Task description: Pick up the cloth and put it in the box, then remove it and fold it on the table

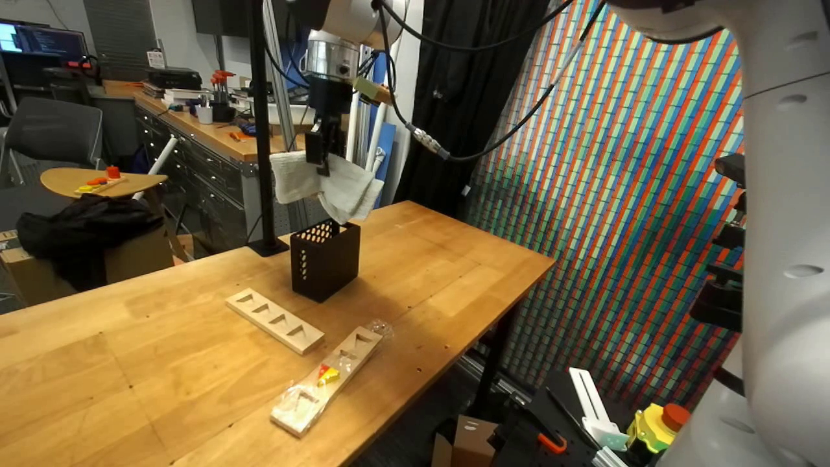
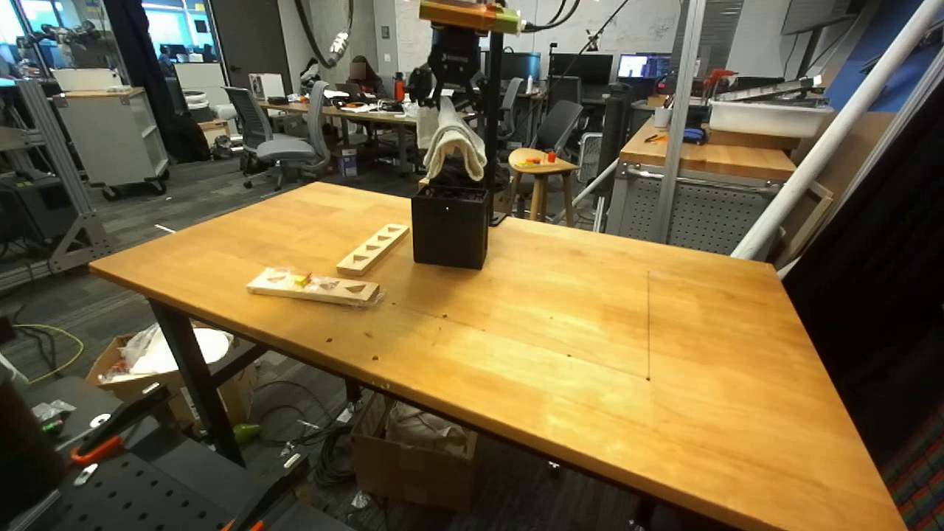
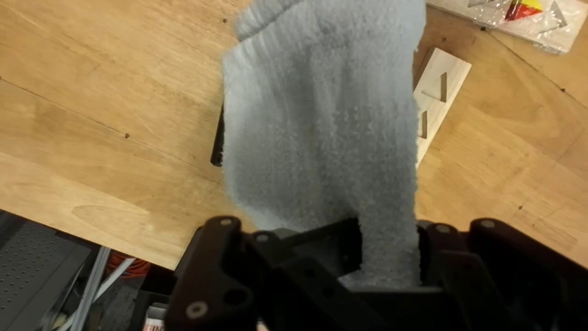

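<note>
Cream cloth (image 1: 350,185), nubby, creased, drooping in folds above black box (image 1: 337,263), pinched by the end effector (image 1: 321,162)

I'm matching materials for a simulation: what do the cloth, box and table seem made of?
Cloth: soft, matte fabric, perhaps terry; its surface looks fuzzy.
Box: matte black, probably plastic, though painted metal is possible; stiff, perforated walls.
Table: wood, apparently varnished; grain, joined strips and glossy highlights show.

in an exterior view, tiny white lettering (image 2: 452,57) on the black gripper (image 2: 446,102) seems to spell "robotiq". in the wrist view, a pale label (image 3: 155,324) at the bottom edge shows what looks like "in", cut by the frame. a lit monitor (image 1: 50,45) bears lines too small to read.
</note>
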